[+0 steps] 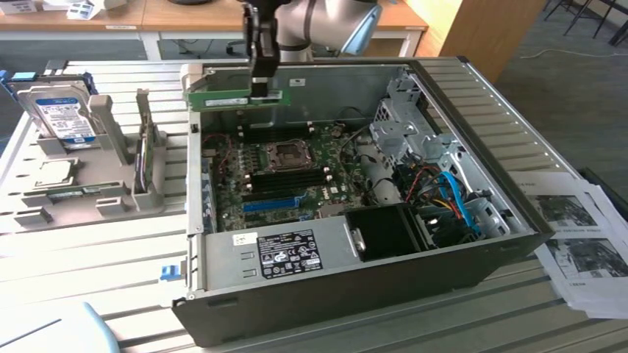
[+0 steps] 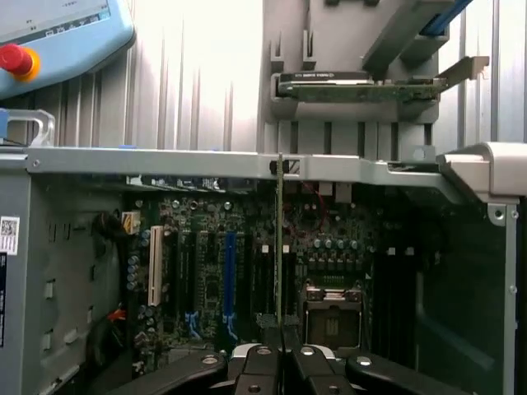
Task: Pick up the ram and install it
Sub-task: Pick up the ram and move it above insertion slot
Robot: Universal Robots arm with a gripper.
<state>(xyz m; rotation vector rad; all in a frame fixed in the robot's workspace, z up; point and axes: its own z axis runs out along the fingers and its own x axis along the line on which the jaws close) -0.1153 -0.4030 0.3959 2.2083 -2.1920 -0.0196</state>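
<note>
The ram (image 1: 228, 99) is a thin green stick held level over the inside of the open computer case (image 1: 471, 265), its left end over the left rim. My gripper (image 1: 261, 94) hangs straight down and is shut on the stick's end toward the exterior view's right. Below lies the motherboard (image 1: 334, 147) with its black slot strips (image 1: 284, 177) beside the CPU socket (image 1: 287, 153). In the wrist view the ram (image 2: 280, 247) appears edge-on as a narrow vertical line rising from between my fingertips (image 2: 282, 350), over the motherboard (image 2: 329, 239).
On the exterior view's left stands a grey parts holder (image 1: 118, 198) with a hard drive (image 1: 61, 118). Printed sheets (image 1: 579, 235) lie on the right. A power supply (image 1: 284, 250) and cables (image 1: 446, 198) fill the case's near side. A bright-blue slot (image 1: 270, 204) crosses the board.
</note>
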